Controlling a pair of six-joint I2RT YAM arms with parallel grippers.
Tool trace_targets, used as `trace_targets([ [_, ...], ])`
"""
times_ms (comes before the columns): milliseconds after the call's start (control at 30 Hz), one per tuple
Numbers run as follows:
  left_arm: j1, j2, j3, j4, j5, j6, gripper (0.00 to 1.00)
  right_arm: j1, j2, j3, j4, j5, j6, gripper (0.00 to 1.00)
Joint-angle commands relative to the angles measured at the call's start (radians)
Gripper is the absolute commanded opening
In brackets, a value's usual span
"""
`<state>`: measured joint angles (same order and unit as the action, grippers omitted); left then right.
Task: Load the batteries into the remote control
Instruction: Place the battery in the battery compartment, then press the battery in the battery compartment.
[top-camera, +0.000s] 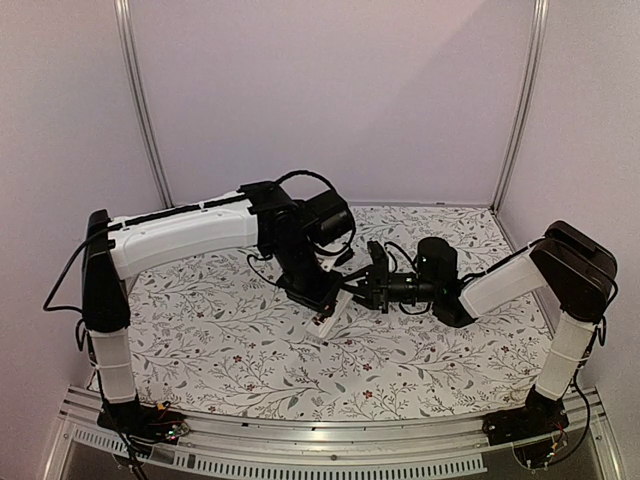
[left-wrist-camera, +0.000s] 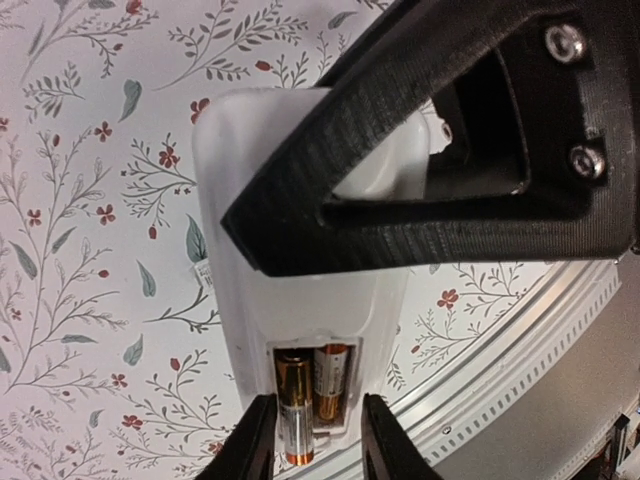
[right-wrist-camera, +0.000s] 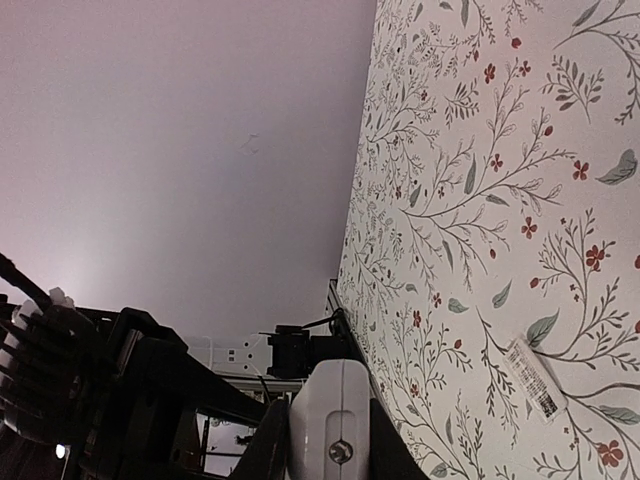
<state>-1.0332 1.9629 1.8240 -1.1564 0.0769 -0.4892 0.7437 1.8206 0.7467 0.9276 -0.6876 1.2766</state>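
2 batteries (left-wrist-camera: 295, 400) lie side by side in the open recess of the remote (left-wrist-camera: 300, 300), at the bottom centre of the left wrist view. The left 1 looks to sit higher, perhaps not pressed home. I judge the loading step nearly done. Next comes pushing that battery flat, then fitting a cover, which I cannot see.

The remote is white, plain back up, over the flowered counter (left-wrist-camera: 80, 250). The left hand (left-wrist-camera: 315, 450) is partly open and opening, its fingers flanking the remote's sides at the recess end. The right hand (right-wrist-camera: 328, 445) has a white piece filling its narrow gap, seemingly the remote, and 1 finger (left-wrist-camera: 280, 215) crosses the back.
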Motion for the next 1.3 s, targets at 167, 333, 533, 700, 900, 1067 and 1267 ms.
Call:
trace_targets([
  [167, 0.019, -0.109, 0.047, 0.068, -0.055, 0.026, 0.43, -0.001, -0.027, -0.012, 0.056, -0.036, 0.017, 0.00],
  [333, 0.048, -0.227, -0.050, 0.177, -0.024, 0.055, 0.58, -0.003, -0.034, -0.015, 0.063, -0.049, 0.021, 0.00],
  [533, 0.055, -0.619, -0.556, 0.655, -0.064, 0.138, 0.99, -0.003, -0.063, -0.004, 0.058, -0.082, 0.020, 0.00],
  [700, 0.057, -0.870, -0.801, 0.831, 0.065, 0.364, 1.00, -0.003, -0.070, 0.005, 0.062, -0.114, 0.033, 0.00],
  [900, 0.003, -0.878, -0.833, 0.772, 0.069, 0.641, 0.75, 0.006, -0.073, 0.009, 0.068, -0.151, 0.069, 0.00],
  [1067, -0.044, -0.846, -0.833, 0.750, 0.117, 0.849, 0.54, 0.019, -0.082, 0.013, 0.043, -0.176, 0.076, 0.00],
  [1267, -0.089, -0.768, -0.791, 0.680, 0.124, 1.023, 0.37, 0.033, -0.088, 0.020, 0.012, -0.201, 0.071, 0.00],
])
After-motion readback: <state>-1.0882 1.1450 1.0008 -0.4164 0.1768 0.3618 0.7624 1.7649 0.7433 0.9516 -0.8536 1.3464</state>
